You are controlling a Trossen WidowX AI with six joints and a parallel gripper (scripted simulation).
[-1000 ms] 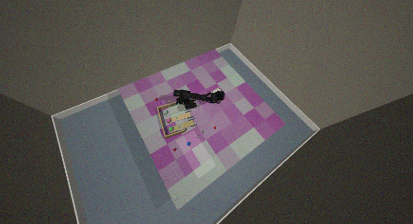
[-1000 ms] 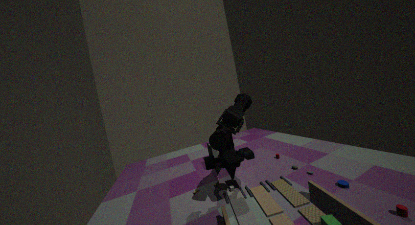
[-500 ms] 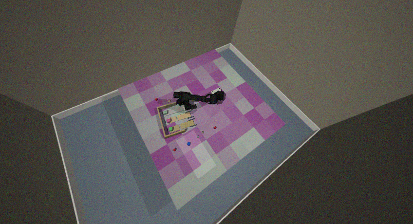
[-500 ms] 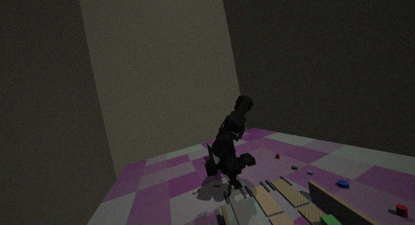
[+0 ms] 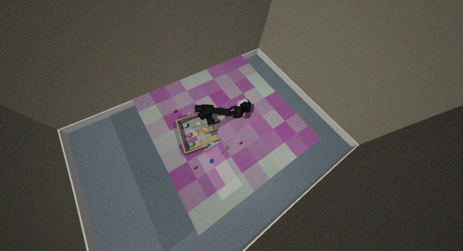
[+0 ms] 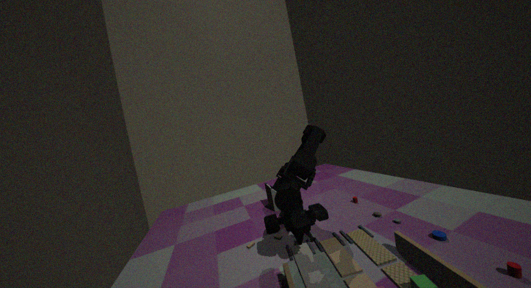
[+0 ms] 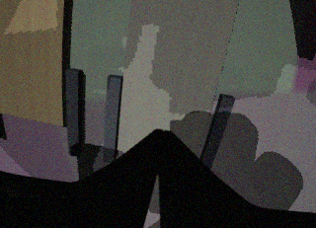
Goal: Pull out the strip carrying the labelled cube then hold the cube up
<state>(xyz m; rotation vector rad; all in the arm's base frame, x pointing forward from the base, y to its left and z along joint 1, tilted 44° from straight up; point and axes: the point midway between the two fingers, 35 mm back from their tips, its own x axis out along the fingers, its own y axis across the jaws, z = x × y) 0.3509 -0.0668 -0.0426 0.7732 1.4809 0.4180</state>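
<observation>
1. The arm (image 6: 298,173) is folded forward and down from its base, with the gripper (image 6: 300,240) lowered to the near end of the pale green strip (image 7: 99,25), at the open side of the wooden tray (image 5: 180,136).
2. The fingers are pressed together with only a thin slit between them; nothing is clamped.
3. In the wrist view the fingertips sit just short of the strip's end, among dark rails (image 7: 114,110).
4. The pale green strip reads as one piece; the tan strips (image 6: 340,261) beside it show breaks.
5. A pale green cube (image 5: 185,126) sits at the strip's far end, inside the tray by its back wall. Whether it bears a label cannot be told. Pink (image 5: 188,135) and bright green (image 5: 191,144) cubes stand farther along that wall.
6. The tray rests on a purple, pink and pale checkered mat (image 5: 275,131), laid on a grey floor (image 5: 97,171) with a low white border.
7. Small red (image 5: 241,142), blue (image 5: 211,160) and grey (image 5: 227,147) pieces lie scattered around the tray.
8. Plain dim walls enclose the floor.
</observation>
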